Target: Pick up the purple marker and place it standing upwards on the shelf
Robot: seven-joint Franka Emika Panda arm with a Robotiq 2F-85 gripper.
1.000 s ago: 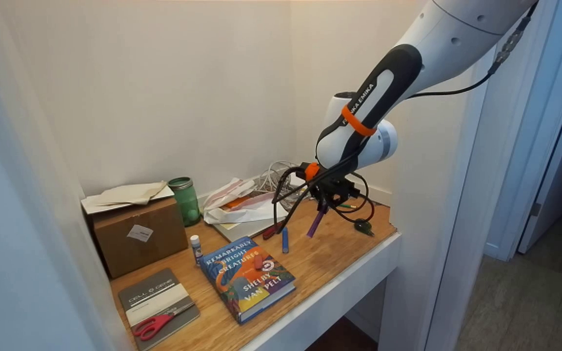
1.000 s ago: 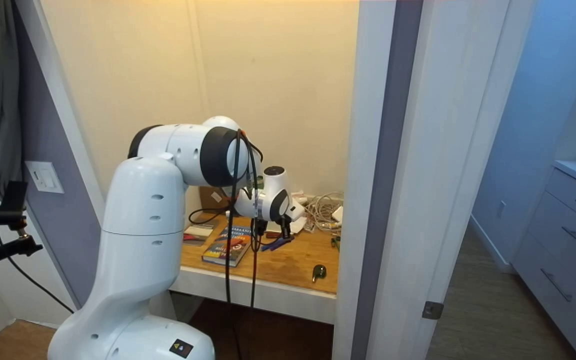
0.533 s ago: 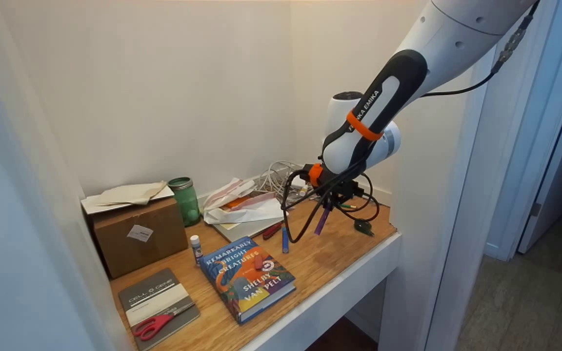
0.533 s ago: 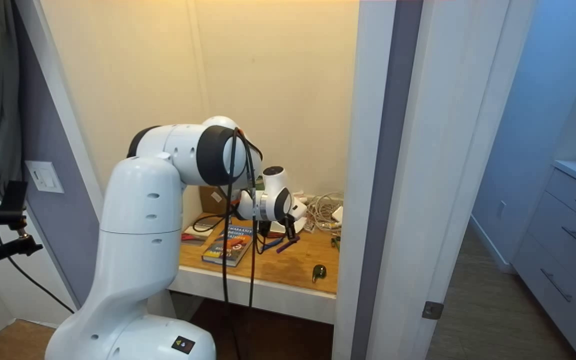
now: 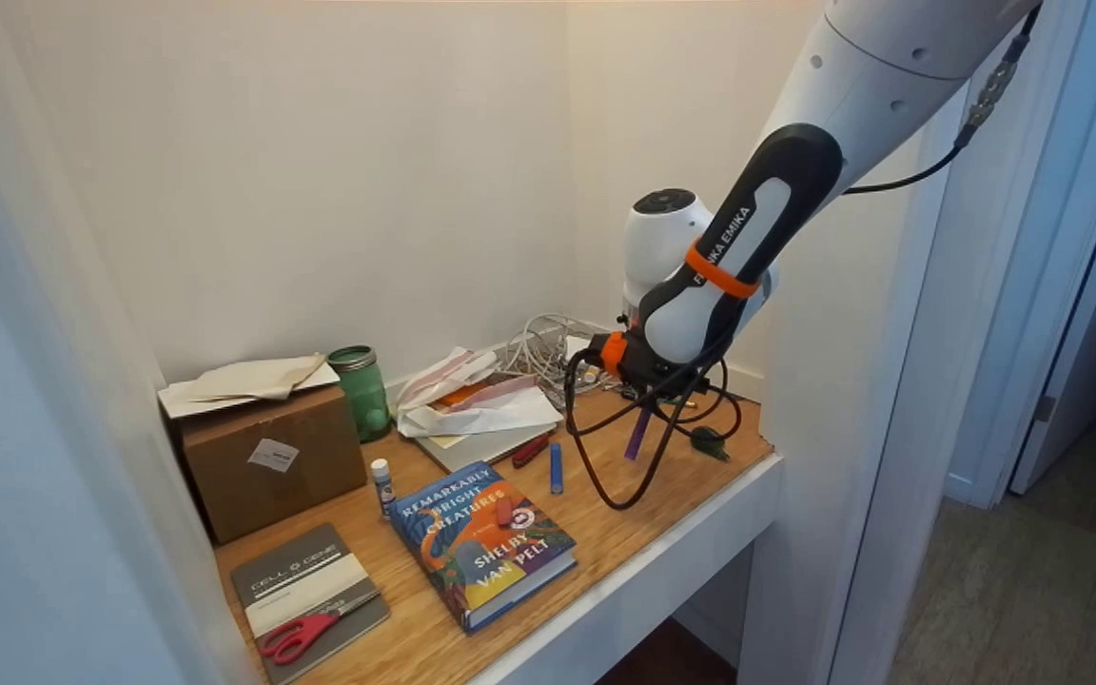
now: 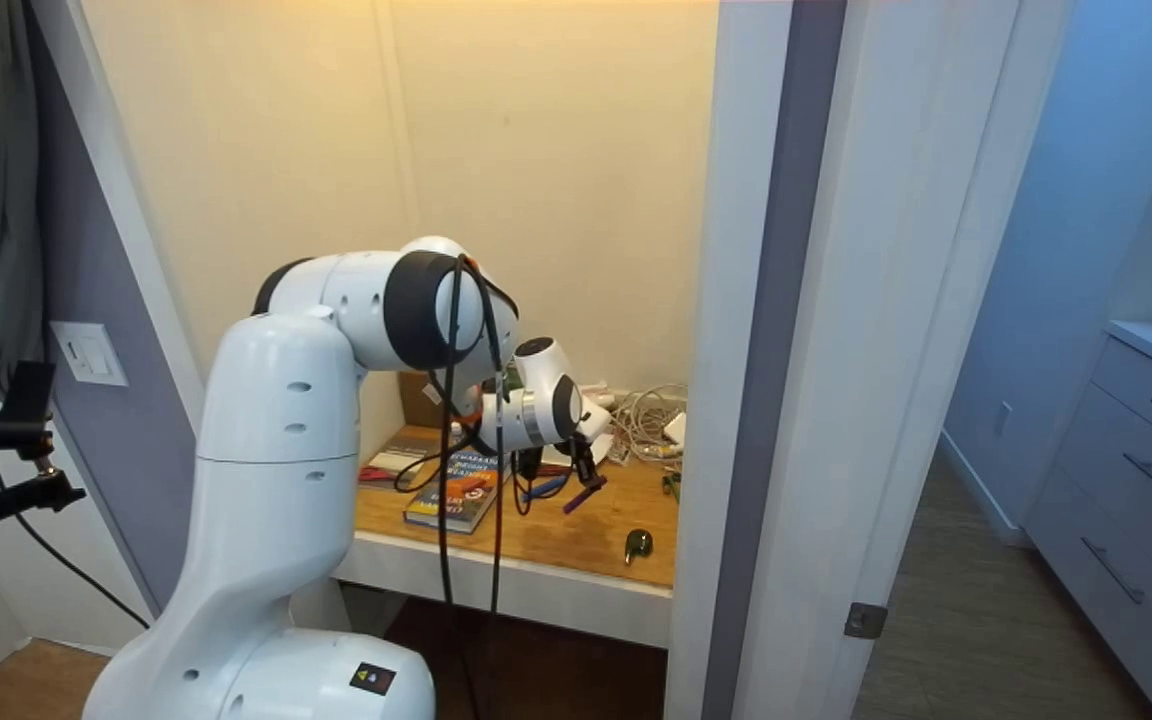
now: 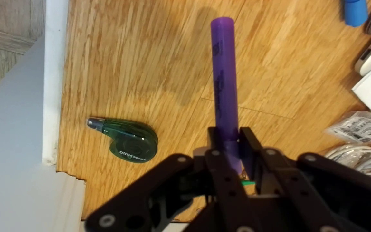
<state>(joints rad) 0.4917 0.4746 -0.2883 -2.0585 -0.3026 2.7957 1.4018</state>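
The purple marker [image 7: 225, 74] is held between the black fingers of my gripper [image 7: 226, 133], gripped near one end. Its long free end points away from the fingers in the wrist view. In both exterior views the marker [image 5: 637, 436] [image 6: 584, 496] is tilted, its free end lower than the gripped end. It hangs over the shelf [image 5: 596, 542], a light-brown board with a white front edge. A shadow on the board lies apart from the marker in the wrist view. In an exterior view my gripper [image 6: 592, 476] is above the shelf's right half.
A dark green tape dispenser [image 7: 130, 140] lies near the front edge. A blue stick [image 5: 557, 468], a red item [image 5: 530, 451] and a colourful book [image 5: 481, 542] lie to the left. Cables [image 5: 548, 352] and a white bag [image 5: 481, 409] are behind. A side wall [image 5: 824, 428] bounds the right.
The arm has moved and its wrist has tilted. The held marker has shifted right in both exterior views and stands steeper than before. The black cable loop hangs lower. Objects on the shelf have not moved.
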